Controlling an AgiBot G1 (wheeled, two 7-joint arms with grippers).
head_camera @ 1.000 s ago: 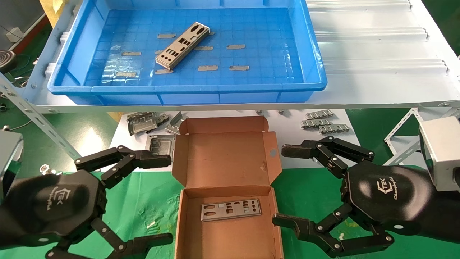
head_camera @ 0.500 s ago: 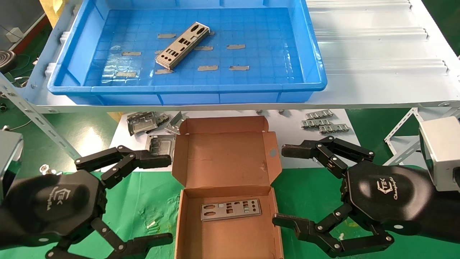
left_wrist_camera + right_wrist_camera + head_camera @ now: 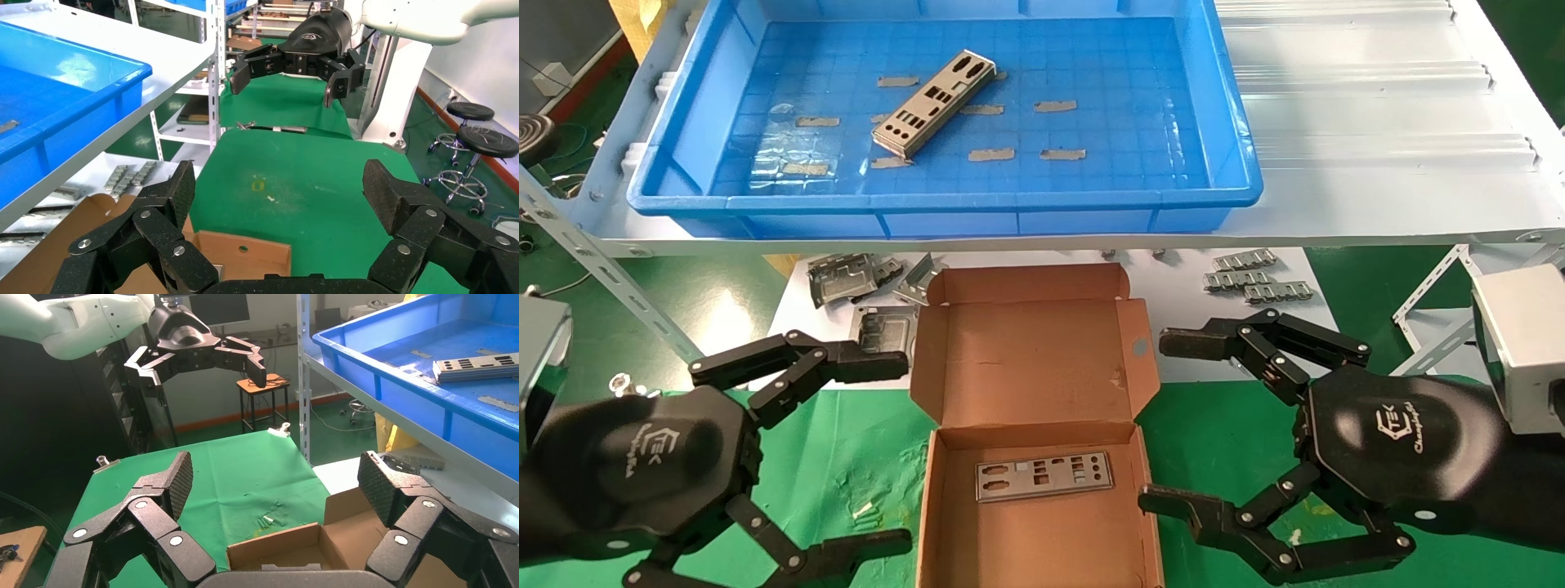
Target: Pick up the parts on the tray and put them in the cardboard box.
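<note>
A stack of silver punched parts (image 3: pixel 934 103) lies slanted on the floor of the blue tray (image 3: pixel 1231 122) up on the shelf; the right wrist view shows it too (image 3: pixel 477 366). Another part (image 3: pixel 1044 475) lies flat inside the open cardboard box (image 3: pixel 1026 359) on the green cloth. My left gripper (image 3: pixel 899 453) hangs open just left of the box and holds nothing. On the box's right side my right gripper (image 3: pixel 1158 420) is also open and holds nothing. Both sit well below the tray.
Squarish grey brackets (image 3: pixel 846 278) and small slotted strips (image 3: pixel 1254 278) lie on the white sheet behind the box. The tray's white shelf (image 3: pixel 1377 122) overhangs that area, with slotted steel braces (image 3: pixel 601 269) at both sides. Green cloth (image 3: pixel 846 457) surrounds the box.
</note>
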